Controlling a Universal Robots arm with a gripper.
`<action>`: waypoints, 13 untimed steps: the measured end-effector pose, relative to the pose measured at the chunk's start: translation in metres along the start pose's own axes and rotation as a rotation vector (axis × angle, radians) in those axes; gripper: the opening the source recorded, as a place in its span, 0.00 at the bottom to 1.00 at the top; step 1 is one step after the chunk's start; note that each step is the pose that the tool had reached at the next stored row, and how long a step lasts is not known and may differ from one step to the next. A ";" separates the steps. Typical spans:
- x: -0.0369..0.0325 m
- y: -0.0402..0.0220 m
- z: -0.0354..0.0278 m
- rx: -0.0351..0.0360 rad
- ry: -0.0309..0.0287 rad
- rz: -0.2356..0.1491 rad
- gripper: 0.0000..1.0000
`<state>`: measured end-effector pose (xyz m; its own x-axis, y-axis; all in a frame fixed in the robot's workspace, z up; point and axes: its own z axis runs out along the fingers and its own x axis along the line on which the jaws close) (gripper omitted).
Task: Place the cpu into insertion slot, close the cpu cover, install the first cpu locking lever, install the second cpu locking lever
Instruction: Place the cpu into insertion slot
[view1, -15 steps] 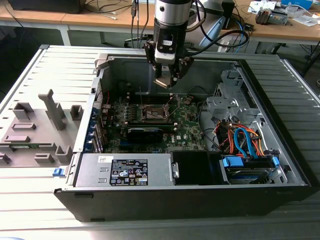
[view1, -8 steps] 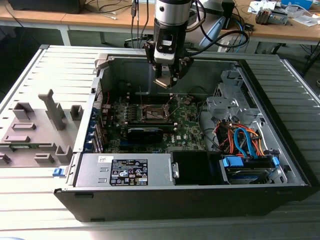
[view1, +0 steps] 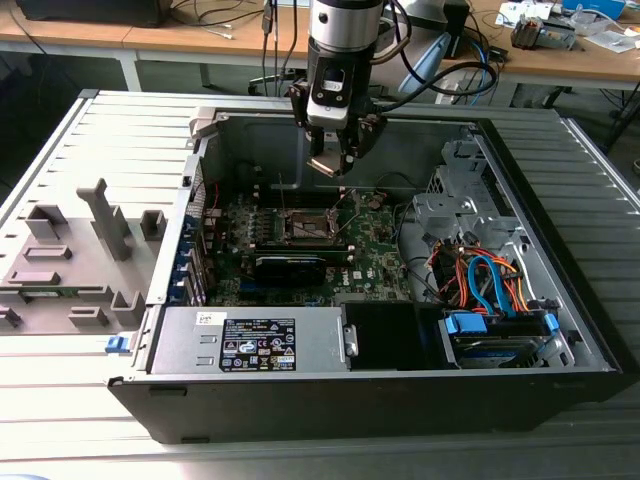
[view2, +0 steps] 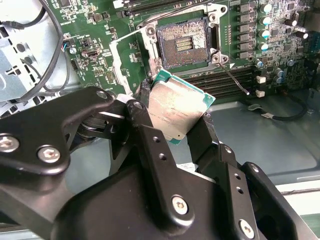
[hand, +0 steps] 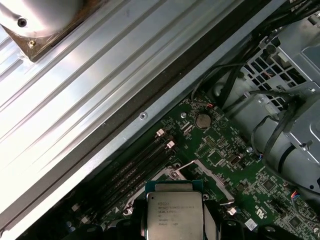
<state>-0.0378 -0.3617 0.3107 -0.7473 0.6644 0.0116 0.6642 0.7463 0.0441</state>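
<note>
Open computer case: claw clamped on cpu above bare insertion slot, lever beside.

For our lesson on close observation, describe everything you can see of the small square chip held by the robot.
The small flat square cpu has a dull silver-grey metal top with faint print and a thin green rim. It is clamped by opposite edges in the black gripper. In the second wrist view it looks tilted, and it is held above the green circuit board, apart from the open brownish-gold insertion slot. Nothing else touches it.
</note>
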 end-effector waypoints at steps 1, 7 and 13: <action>0.0000 0.0000 0.0000 0.0001 -0.0001 0.001 0.55; 0.0000 0.0000 0.0002 0.0001 -0.0006 0.010 0.55; 0.0000 0.0000 0.0004 0.0000 -0.0010 0.019 0.55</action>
<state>-0.0377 -0.3617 0.3103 -0.7348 0.6782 0.0115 0.6780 0.7338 0.0438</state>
